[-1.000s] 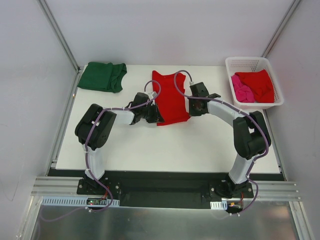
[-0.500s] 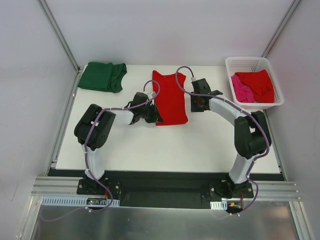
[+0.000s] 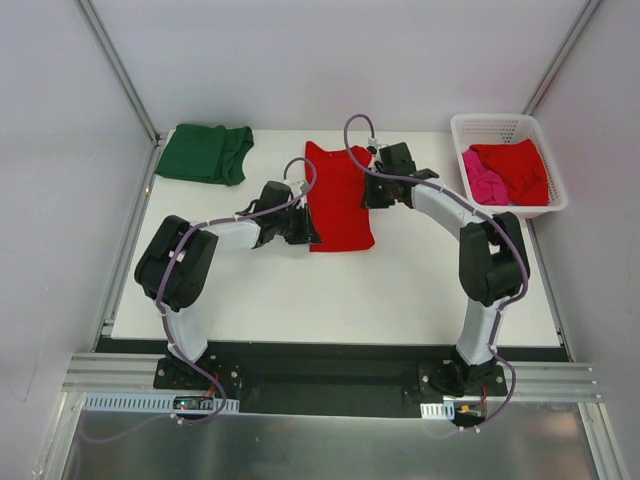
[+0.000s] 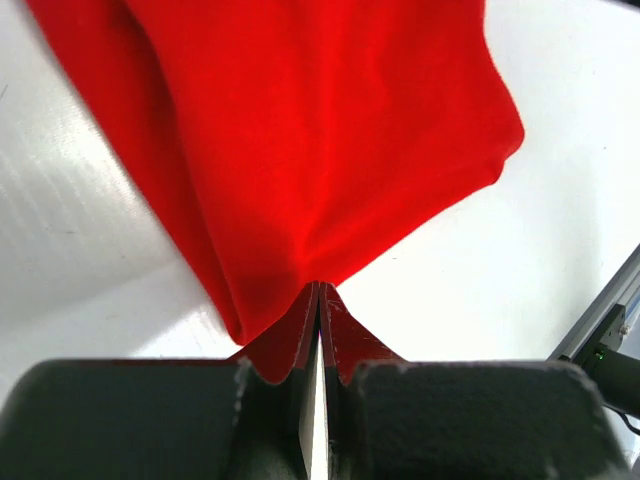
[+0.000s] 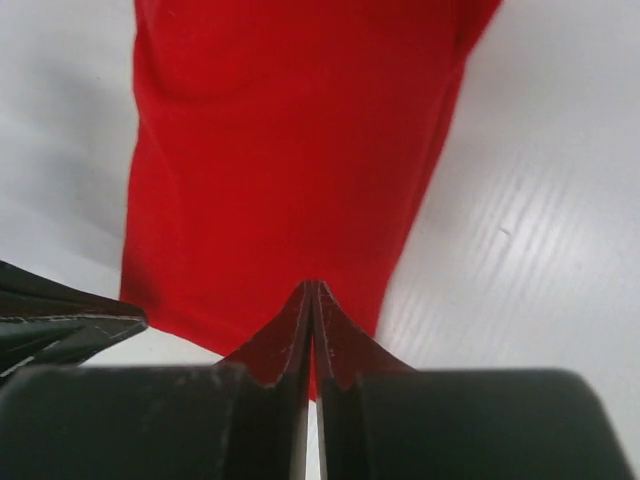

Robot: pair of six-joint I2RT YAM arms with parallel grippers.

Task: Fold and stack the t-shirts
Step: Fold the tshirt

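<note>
A bright red t-shirt (image 3: 338,195) lies lengthwise at the middle of the white table (image 3: 300,300). My left gripper (image 3: 310,228) is at its near left edge, shut, and pinches the cloth, which puckers at the tips (image 4: 318,287). My right gripper (image 3: 369,192) is at the shirt's right edge, shut, with the red cloth (image 5: 290,150) at its tips (image 5: 312,285). A dark green t-shirt (image 3: 205,153) lies folded at the far left corner. Another red t-shirt (image 3: 518,168) and a pink one (image 3: 484,184) lie bunched in the basket.
The white lattice basket (image 3: 497,124) stands at the far right corner of the table. White walls and metal posts close in the back and both sides. The right arm's cable (image 3: 352,128) loops above the red shirt's far end.
My right gripper has moved away from me and to the left along the red shirt's right edge. My left gripper has shifted slightly farther. The shirt looks about as wide as before.
</note>
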